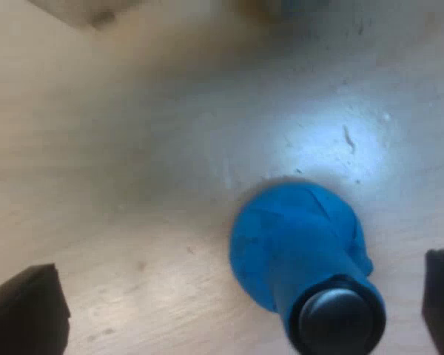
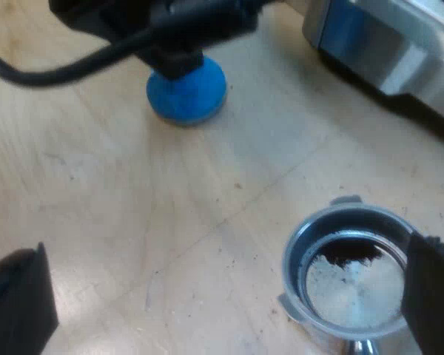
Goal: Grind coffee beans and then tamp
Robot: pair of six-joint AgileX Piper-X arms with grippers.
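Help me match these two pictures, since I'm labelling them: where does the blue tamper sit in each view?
Left wrist view: the blue tamper stands on the wooden table, with the left end effector open around it, not touching.
Right wrist view: it stands beneath the left arm, near the espresso machine, apart from the metal holder.
Shared landmark: the pale wooden table.

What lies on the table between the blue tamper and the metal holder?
Only bare wooden table, with a few dark specks, separates the blue tamper from the metal holder, as the right wrist view shows.
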